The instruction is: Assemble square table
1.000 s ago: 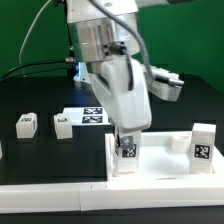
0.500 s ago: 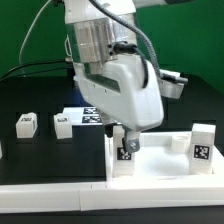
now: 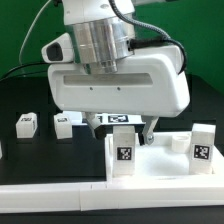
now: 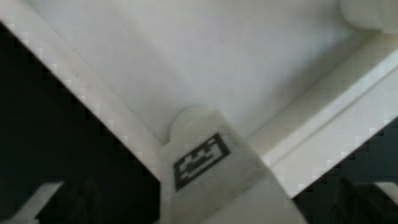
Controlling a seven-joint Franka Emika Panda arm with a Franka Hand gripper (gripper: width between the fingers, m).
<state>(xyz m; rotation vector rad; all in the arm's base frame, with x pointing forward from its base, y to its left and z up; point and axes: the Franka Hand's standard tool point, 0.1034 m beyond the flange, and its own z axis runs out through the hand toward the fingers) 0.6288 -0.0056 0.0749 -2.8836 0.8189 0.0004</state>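
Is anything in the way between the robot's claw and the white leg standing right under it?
Nothing visible. The gripper hangs open just above the leg on the plate's corner, its jaws spread to either side.

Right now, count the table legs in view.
4 legs: two loose on the black table at the exterior view's left, two upright on the square plate. The arm may hide more.

Exterior view frontal; close wrist view shares one leg (image 3: 125, 156).

One leg (image 3: 124, 157) at lower centre, a second leg (image 3: 202, 146) at the right edge, both on the plate (image 3: 160, 166) — loose legs (image 3: 26, 124) at middle left.
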